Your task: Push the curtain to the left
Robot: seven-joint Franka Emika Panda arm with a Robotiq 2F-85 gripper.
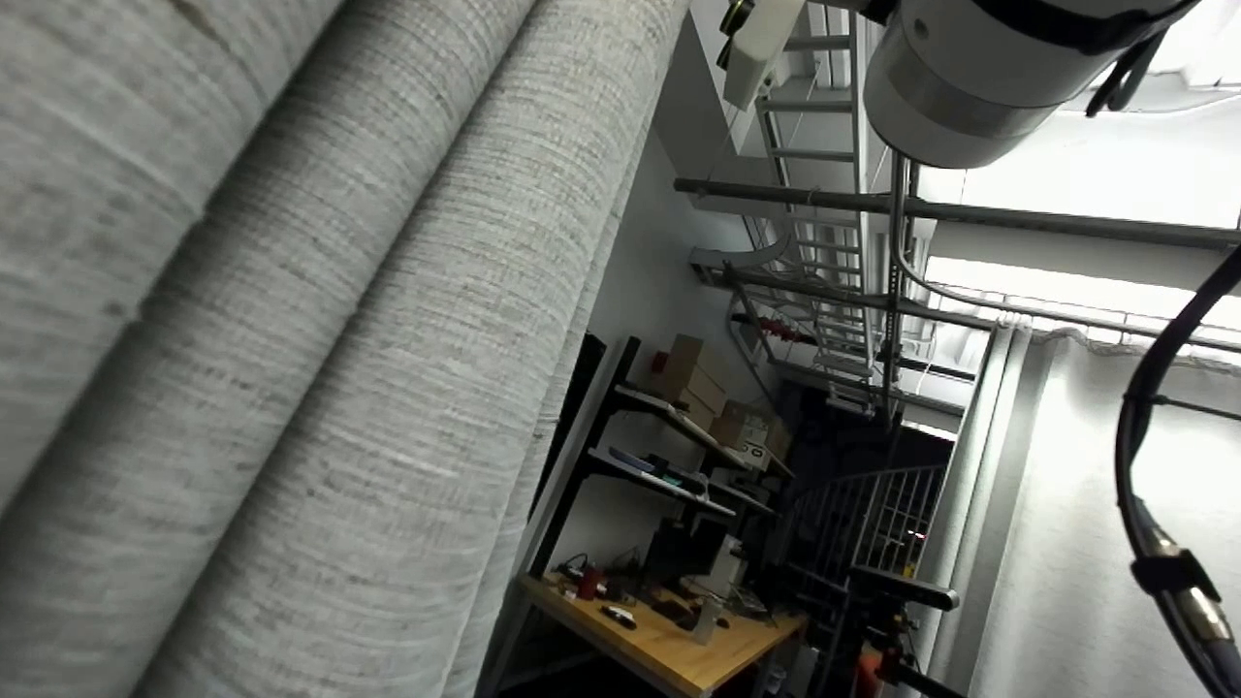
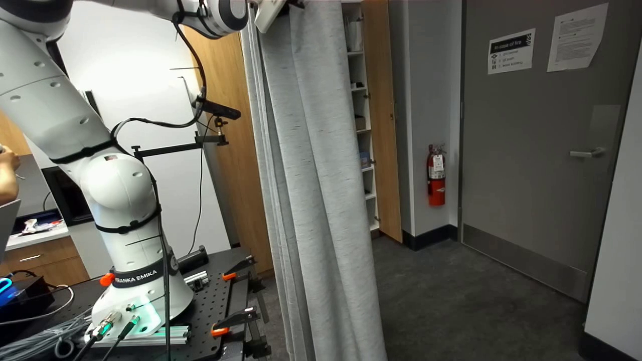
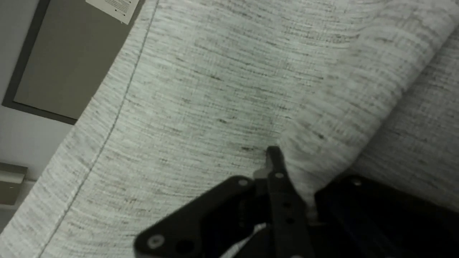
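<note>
The curtain is a very large heather-grey drape with deep vertical folds. It fills the left half of an exterior view (image 1: pixel 388 388), close to the camera, and hangs to the right of the arm in an exterior view (image 2: pixel 321 165). In the wrist view the curtain (image 3: pixel 200 107) fills most of the picture, with a stitched hem at left. My gripper (image 3: pixel 292 175) has a fold of it gathered between its fingers; one fingertip shows and the other is hidden by the fabric. In an exterior view the gripper (image 2: pixel 295 5) is at the top edge, mostly cut off, against the curtain.
A pale white curtain (image 1: pixel 1076 504) hangs at the right. A desk (image 1: pixel 679 650) and shelves stand behind. Behind the grey curtain are an open wooden cabinet door (image 2: pixel 383 125), a fire extinguisher (image 2: pixel 436 175) and a grey door (image 2: pixel 531 165). Clamps (image 2: pixel 238 318) edge the robot's table.
</note>
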